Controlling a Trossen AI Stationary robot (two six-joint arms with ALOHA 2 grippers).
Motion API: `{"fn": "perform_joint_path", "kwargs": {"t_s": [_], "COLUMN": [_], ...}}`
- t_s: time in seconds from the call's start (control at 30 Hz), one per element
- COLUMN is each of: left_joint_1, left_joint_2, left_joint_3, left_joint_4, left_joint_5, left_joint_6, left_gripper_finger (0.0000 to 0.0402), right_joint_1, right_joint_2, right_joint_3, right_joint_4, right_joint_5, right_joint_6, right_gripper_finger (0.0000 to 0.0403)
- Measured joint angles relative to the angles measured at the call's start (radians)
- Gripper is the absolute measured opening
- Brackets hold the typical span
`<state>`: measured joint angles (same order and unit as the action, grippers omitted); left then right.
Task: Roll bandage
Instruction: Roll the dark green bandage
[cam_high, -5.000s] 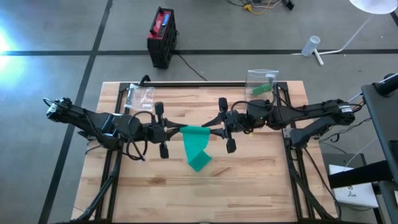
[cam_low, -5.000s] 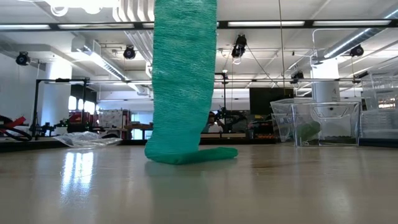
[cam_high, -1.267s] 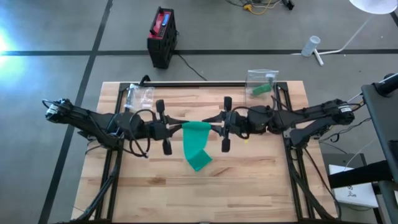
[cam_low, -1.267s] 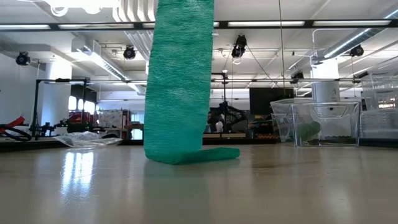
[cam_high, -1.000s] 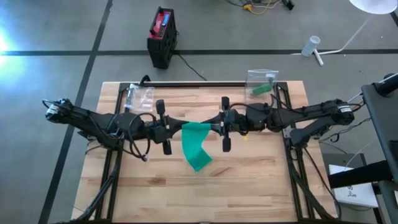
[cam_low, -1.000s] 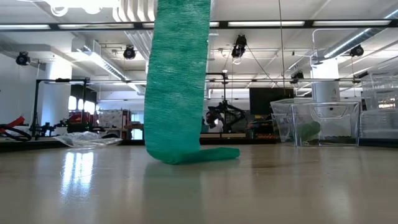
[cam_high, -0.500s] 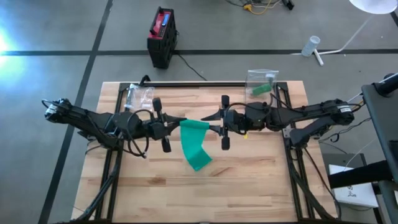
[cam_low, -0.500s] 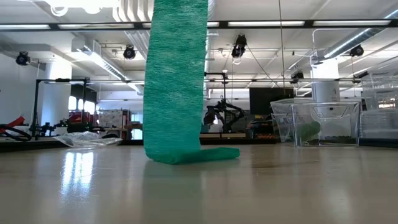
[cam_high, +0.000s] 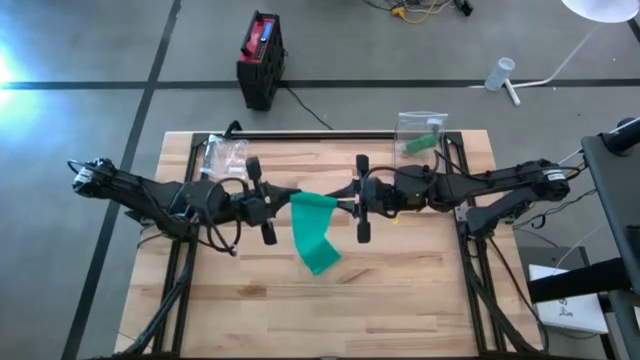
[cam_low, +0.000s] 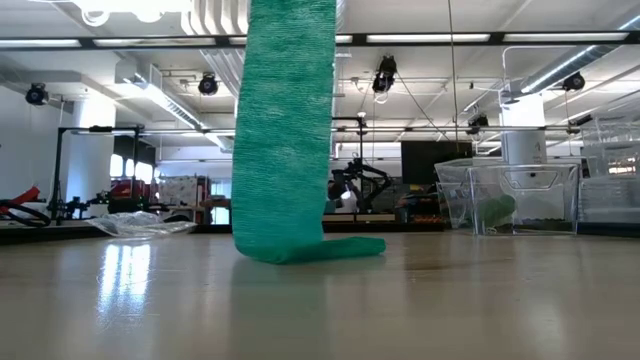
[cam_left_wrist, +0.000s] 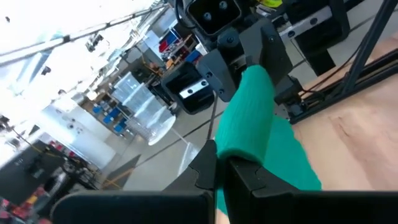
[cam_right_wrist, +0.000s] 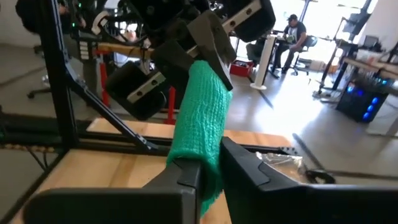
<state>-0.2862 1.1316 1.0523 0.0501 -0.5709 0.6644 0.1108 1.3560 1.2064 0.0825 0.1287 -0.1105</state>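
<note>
Watch the rolled upper edge of the green bandage (cam_high: 314, 205): it spans between both sets of fingers, and uneven twisting or a slack pinch would likely let the roll unwind or drop. The left gripper (cam_left_wrist: 219, 169) is closed on one end, the right gripper (cam_right_wrist: 211, 167) pinches the other. Both arms reach horizontally inward, facing each other above the table (cam_high: 420, 290); the bandage's loose tail hangs onto the wood.

Two slim black arms of jointed segments, looped with loose black cables. Left gripper (cam_high: 277, 206) and right gripper (cam_high: 345, 207) built from angular matte black fingers (cam_right_wrist: 245, 168); small pale rectangular labels on the blocky black wrist housings.
</note>
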Motion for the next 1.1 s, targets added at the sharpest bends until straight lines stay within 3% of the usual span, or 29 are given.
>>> {"fn": "perform_joint_path", "kwargs": {"t_s": [0.13,0.4,0.7,0.8,0.97,1.1], "left_joint_1": [0.000,0.001,0.079,0.108,0.124,0.124], "left_joint_2": [-0.001,-0.030,-0.024,-0.019,-0.018,-0.018], "left_joint_3": [0.000,0.001,0.001,0.001,0.001,0.001], "left_joint_4": [-0.020,-0.076,-0.085,-0.087,-0.092,-0.092], "left_joint_5": [0.001,0.026,0.319,0.362,0.380,0.380], "left_joint_6": [-0.097,-0.286,-0.509,-0.553,-0.554,-0.536], "left_gripper_finger": [0.0008,0.0064,0.0133,0.0147,0.0151,0.0111], "right_joint_1": [0.000,0.000,0.002,0.001,0.000,0.000], "right_joint_2": [-0.001,-0.004,-0.004,-0.005,-0.005,-0.005], "right_joint_3": [0.000,0.000,0.000,0.000,0.000,0.000], "right_joint_4": [-0.002,-0.005,-0.007,-0.006,-0.003,-0.007], "right_joint_5": [0.001,0.001,-0.004,0.002,0.005,0.006], "right_joint_6": [-0.090,-0.255,-0.479,-0.536,-0.551,-0.511], "right_gripper_finger": [0.0007,0.0003,0.0003,0.0003,0.0003,0.0004]}}
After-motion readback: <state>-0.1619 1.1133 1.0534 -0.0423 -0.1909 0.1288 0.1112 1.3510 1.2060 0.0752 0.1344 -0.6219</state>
